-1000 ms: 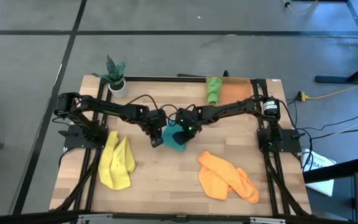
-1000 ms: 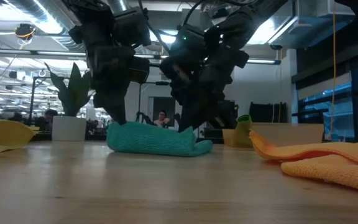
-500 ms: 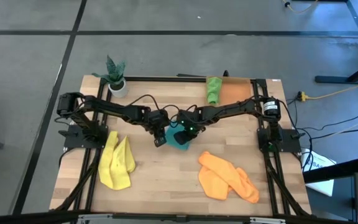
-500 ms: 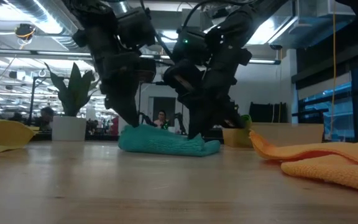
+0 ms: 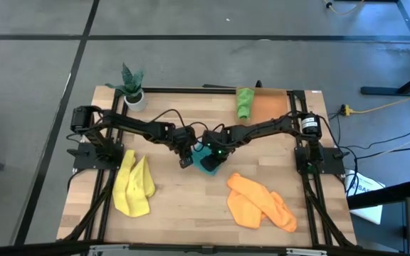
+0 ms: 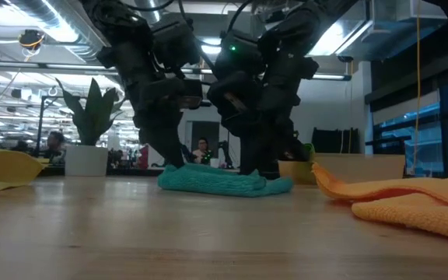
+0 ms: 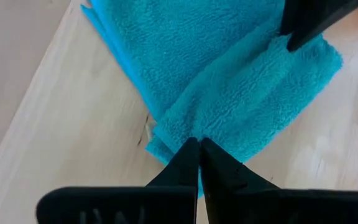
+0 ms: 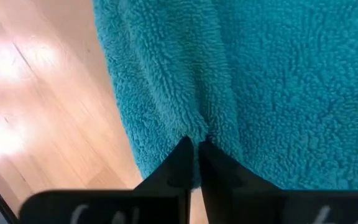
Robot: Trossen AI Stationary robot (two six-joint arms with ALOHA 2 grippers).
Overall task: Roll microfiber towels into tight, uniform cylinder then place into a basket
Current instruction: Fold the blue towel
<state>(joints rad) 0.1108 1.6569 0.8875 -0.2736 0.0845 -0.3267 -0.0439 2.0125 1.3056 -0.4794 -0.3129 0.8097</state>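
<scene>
Both grippers had dragged the teal towel (image 5: 206, 158) rightward, left gripper (image 7: 199, 144) and right gripper (image 8: 194, 142) each pinching a fold at opposite ends.

The worktop (image 5: 191, 206) carries four towels, one yellow (image 5: 134, 186), one green (image 5: 244, 102), one teal (image 5: 206, 161), one orange (image 5: 260, 202), plus one basket (image 5: 270, 106), one potted plant (image 5: 132, 87) and two arms.
</scene>
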